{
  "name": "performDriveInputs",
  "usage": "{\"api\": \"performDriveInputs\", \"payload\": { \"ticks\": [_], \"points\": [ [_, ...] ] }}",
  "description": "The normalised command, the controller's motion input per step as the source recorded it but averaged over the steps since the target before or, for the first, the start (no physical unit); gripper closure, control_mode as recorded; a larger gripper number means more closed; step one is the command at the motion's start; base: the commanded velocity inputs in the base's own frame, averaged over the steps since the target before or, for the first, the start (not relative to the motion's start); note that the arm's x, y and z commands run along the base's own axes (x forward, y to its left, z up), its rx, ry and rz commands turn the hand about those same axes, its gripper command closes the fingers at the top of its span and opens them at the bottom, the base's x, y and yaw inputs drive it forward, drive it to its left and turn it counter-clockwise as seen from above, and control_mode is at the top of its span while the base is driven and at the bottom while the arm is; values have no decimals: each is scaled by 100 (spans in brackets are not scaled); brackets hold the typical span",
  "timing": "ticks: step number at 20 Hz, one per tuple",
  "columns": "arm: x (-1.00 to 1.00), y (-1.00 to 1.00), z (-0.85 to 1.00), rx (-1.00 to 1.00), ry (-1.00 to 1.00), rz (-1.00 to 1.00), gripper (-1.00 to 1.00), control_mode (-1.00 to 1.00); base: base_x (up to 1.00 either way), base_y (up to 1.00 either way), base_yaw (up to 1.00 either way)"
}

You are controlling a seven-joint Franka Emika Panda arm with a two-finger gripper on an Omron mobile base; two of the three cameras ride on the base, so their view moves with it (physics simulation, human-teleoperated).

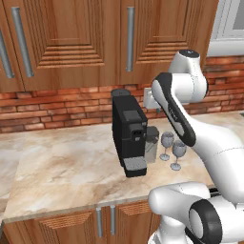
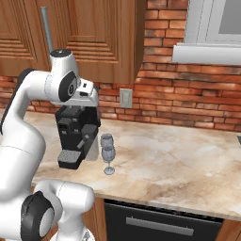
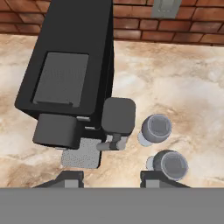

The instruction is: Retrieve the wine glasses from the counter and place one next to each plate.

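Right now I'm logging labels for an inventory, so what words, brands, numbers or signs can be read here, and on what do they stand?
None: no readable text in any view.
Coffee machine: plain black, no brand or markings.
Wine glasses: clear, unmarked.
Wall outlet: blank plate.
Cabinet doors, counter and brick wall: no lettering.

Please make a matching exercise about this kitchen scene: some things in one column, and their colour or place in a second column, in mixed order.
Things:
1. coffee machine
2. wine glasses
3. wall socket
4. counter

Descriptions:
A. on the brick wall
B. beige marbled stone
C. black, upright
D. clear, beside the machine's tank

Pairs: 1-C, 2-D, 3-A, 4-B
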Motion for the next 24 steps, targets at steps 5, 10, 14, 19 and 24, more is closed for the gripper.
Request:
{"api": "performDriveInputs", "payload": {
  "ticks": [5, 10, 14, 19, 24],
  "points": [
    [-9, 3, 0, 1, 0, -4, -100, -100, 0, 0, 0],
    [-43, -4, 0, 9, 0, -49, -100, -100, 0, 0, 0],
    [-37, -3, 0, 14, 0, -63, -100, -100, 0, 0, 0],
    [-40, -29, 0, 35, 5, -39, -100, -100, 0, 0, 0],
    [-49, -55, 0, 49, 1, -21, -100, -100, 0, 0, 0]
  ]
}}
